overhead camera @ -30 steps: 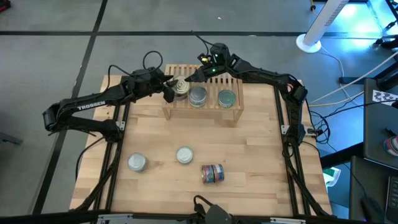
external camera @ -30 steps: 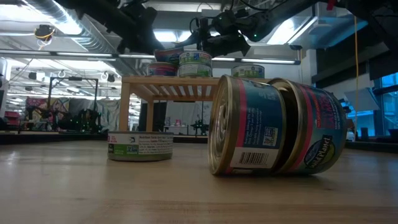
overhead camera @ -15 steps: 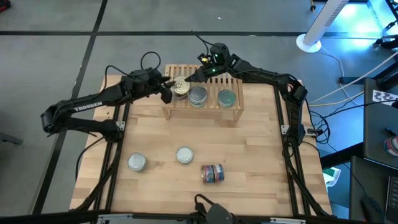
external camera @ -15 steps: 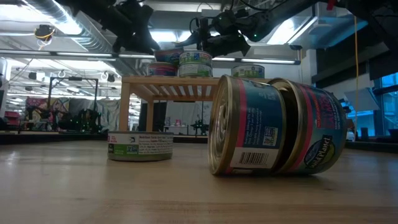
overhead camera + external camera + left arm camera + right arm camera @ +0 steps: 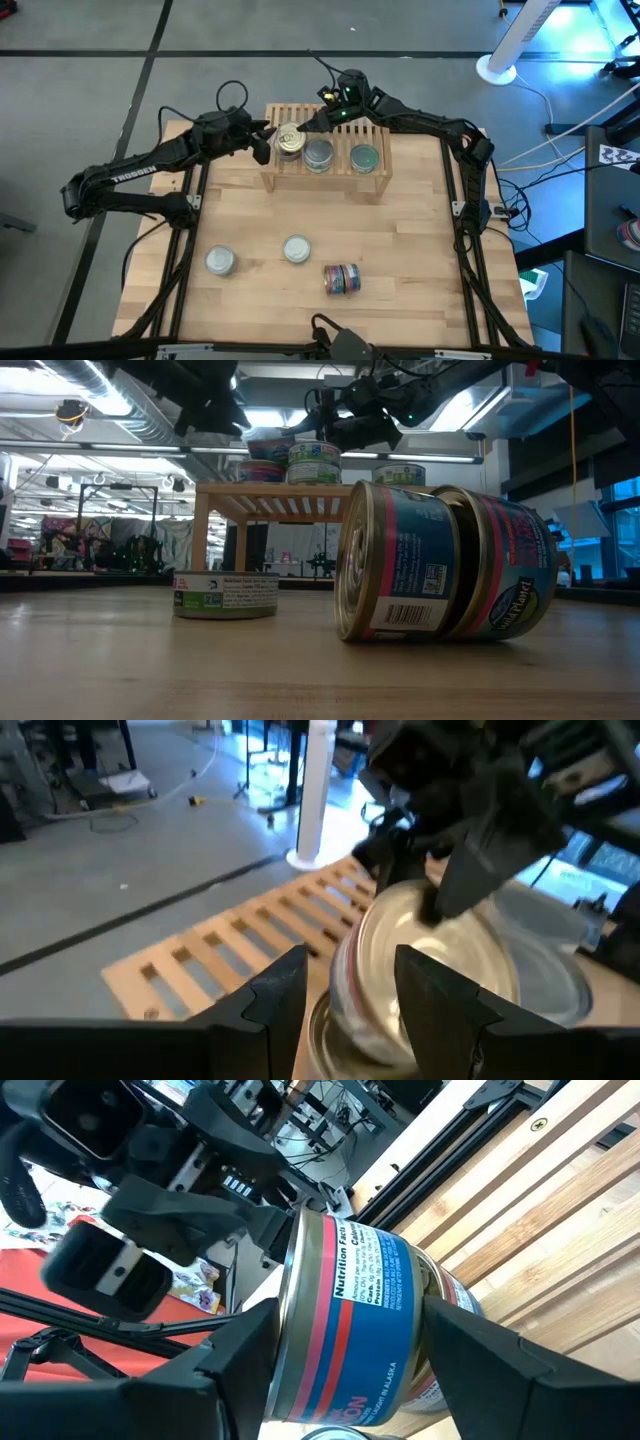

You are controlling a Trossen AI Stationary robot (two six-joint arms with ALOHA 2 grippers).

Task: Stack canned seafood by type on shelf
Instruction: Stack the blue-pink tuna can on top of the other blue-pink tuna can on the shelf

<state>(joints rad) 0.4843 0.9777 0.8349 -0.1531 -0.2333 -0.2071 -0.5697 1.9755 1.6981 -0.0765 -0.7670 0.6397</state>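
Observation:
The light-wood shelf [image 5: 372, 183] stands at the table's far side with tins on its slats. At its left end a gold-lidded tin with a blue-red label [image 5: 289, 140] sits tilted on another tin [image 5: 322, 1025]. My right gripper [image 5: 304, 126] is shut on this top tin, reaching in from the far right. My left gripper [image 5: 263, 146] hangs open just left of that stack, nothing between its fingers [image 5: 275, 992]. A silver-lidded tin [image 5: 318, 155] and a teal one [image 5: 364, 157] sit further right on the shelf. My right gripper holds the top tin by its flat ends, with the label [image 5: 355, 1320] showing between the fingers. One finger lies on the gold lid [image 5: 425, 935]; the other is hidden behind the tin. The fingers come nearly level from the far right. The tin is tilted, its lower edge on the tin beneath.
On the near half of the table stand two silver-lidded tins [image 5: 220, 261] [image 5: 296, 249]. Two blue-red tins [image 5: 342, 279] lie on their sides end to end. Bare wood lies between them and the shelf.
My left gripper has drawn back from the tilted tin toward the table's left edge and risen a little, staying open. My right gripper and the tin have kept still.

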